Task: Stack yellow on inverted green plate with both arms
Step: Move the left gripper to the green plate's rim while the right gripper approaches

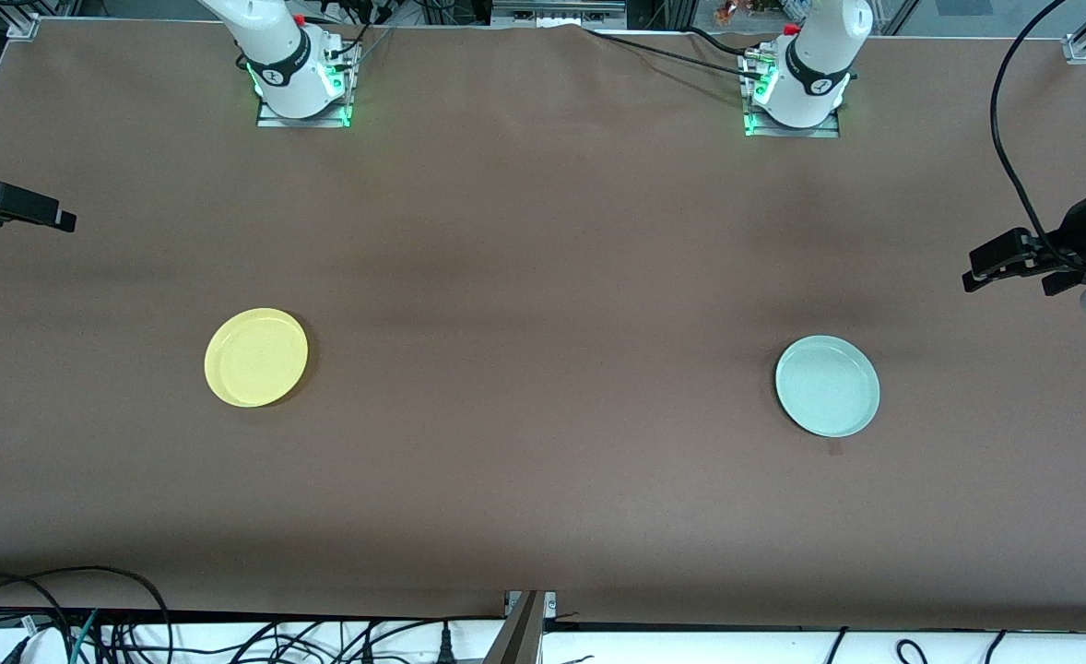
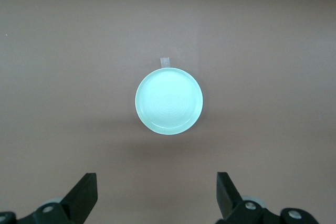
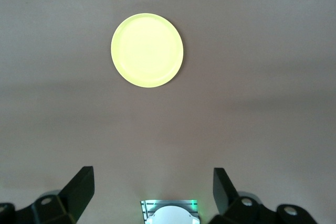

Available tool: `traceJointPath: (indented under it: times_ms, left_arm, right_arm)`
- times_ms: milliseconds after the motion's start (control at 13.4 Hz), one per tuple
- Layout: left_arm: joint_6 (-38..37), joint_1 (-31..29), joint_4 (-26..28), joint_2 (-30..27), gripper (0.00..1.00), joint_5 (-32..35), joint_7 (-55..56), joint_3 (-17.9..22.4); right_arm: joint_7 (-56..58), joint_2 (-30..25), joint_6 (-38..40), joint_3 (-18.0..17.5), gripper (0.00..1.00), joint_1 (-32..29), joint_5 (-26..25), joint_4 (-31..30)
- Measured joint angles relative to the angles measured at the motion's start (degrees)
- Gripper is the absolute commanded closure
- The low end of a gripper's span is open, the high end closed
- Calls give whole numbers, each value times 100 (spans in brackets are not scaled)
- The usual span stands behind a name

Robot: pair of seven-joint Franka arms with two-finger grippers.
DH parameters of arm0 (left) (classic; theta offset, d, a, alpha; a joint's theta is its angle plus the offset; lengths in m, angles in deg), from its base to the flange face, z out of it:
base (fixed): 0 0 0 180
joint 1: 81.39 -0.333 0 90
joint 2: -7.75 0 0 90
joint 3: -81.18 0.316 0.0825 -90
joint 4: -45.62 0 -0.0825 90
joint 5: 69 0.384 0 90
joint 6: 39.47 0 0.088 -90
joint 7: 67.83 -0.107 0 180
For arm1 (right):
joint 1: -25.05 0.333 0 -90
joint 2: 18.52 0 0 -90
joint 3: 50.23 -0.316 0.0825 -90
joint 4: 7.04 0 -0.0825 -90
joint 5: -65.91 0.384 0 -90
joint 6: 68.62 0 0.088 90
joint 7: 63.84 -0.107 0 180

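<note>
The yellow plate [image 1: 256, 357] lies toward the right arm's end, the green plate [image 1: 827, 385] toward the left arm's, well apart, rim up. Nothing started: left gripper [image 2: 156, 199] and right gripper [image 3: 153, 196] hover wide, empty. Next, I think, is flipping green.

Front view: left gripper [image 1: 995, 267] at 3 o'clock edge, arm and wrist cut by frame; fingertips merge into dark mass. Right gripper [image 1: 45, 214] at 9 o'clock edge, only black tip inside frame, rest cut off. Both arm bases cropped at 12 o'clock edge. Small tab [image 1: 834, 447] at 6 o'clock of green plate [image 1: 827, 385]: too small to identify. Plate orientation, upright or inverted: both upright. Wrist views: finger roots cut by 6 o'clock edge; right arm base [image 3: 169, 213] partly cropped.
</note>
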Motion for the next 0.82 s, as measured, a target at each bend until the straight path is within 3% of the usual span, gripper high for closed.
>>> traceJointPath:
  times_ms: [820]
  left_arm:
    - [-37, -11, 3, 202, 0, 0, 0, 4]
  right_arm:
    - [75, 2, 0, 125, 0, -6, -1, -3]
